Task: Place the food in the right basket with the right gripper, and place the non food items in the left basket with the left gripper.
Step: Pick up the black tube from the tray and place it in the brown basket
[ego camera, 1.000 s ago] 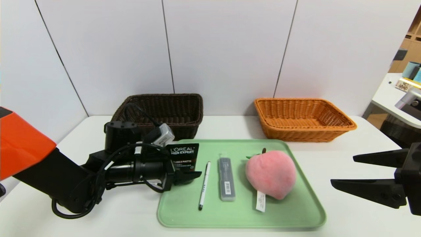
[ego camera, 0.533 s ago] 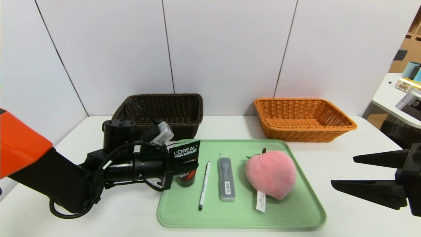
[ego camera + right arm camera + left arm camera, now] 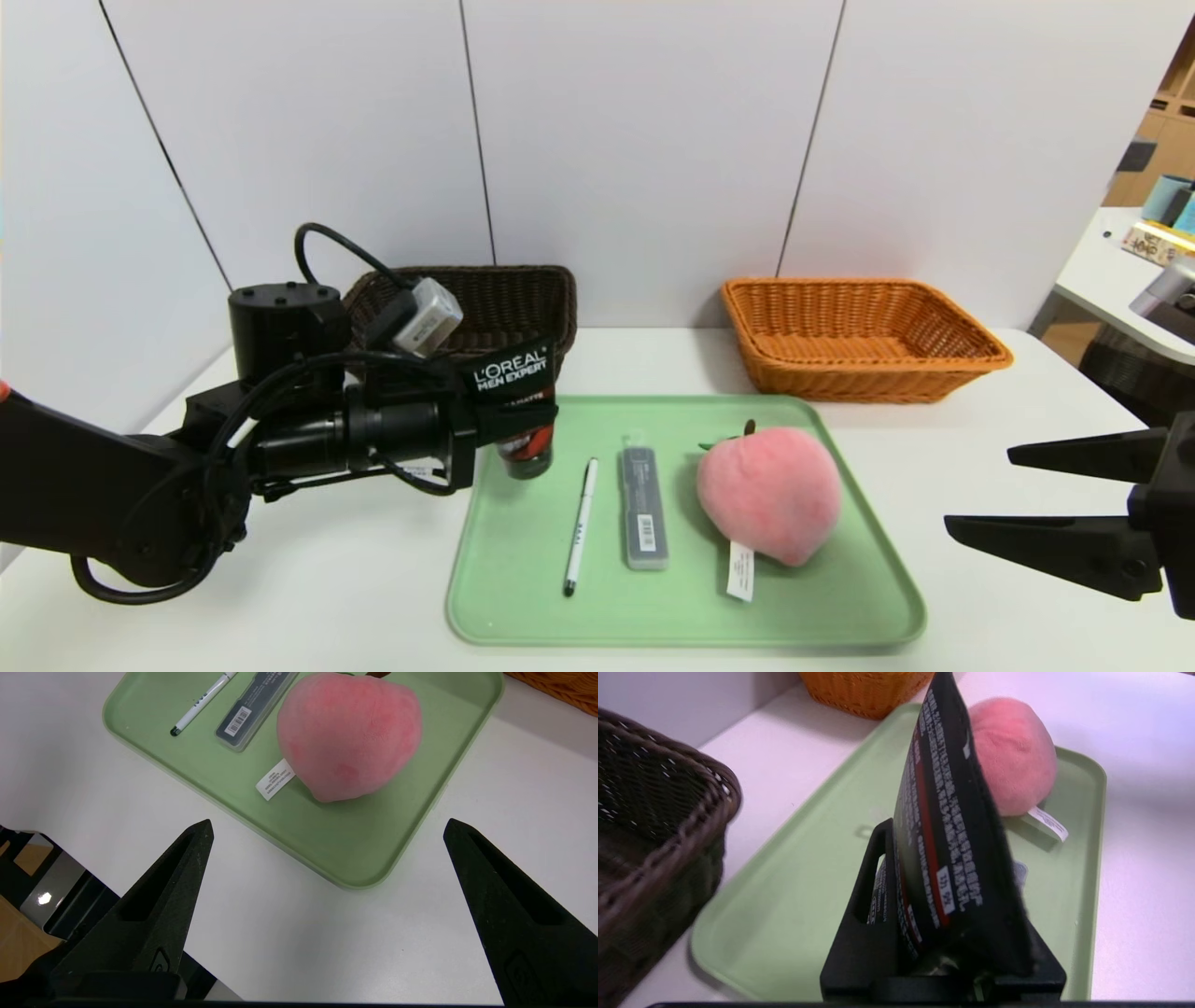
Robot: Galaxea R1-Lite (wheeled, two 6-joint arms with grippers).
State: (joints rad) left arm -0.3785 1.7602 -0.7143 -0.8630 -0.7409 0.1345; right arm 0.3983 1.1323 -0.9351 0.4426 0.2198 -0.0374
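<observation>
My left gripper [image 3: 521, 422] is shut on a black L'Oreal tube [image 3: 513, 403] and holds it lifted above the left end of the green tray [image 3: 681, 616], cap down. In the left wrist view the black tube [image 3: 945, 835] fills the space between the jaws. On the tray lie a white pen [image 3: 580, 525], a grey flat case [image 3: 643, 507] and a pink plush peach [image 3: 768, 492]. The dark brown left basket [image 3: 504, 313] stands just behind the tube. The orange right basket [image 3: 859, 338] stands at the back right. My right gripper [image 3: 980, 495] hangs open off the tray's right side.
The white table ends at a wall right behind both baskets. In the right wrist view the peach [image 3: 348, 735], the case [image 3: 254, 709] and the pen [image 3: 201, 702] lie beyond the open fingers [image 3: 187, 868], and the table's near edge shows beside them.
My left gripper closed on the black tube, lifted it off the tray and drew it up and back toward the brown basket. The right arm stayed put.
</observation>
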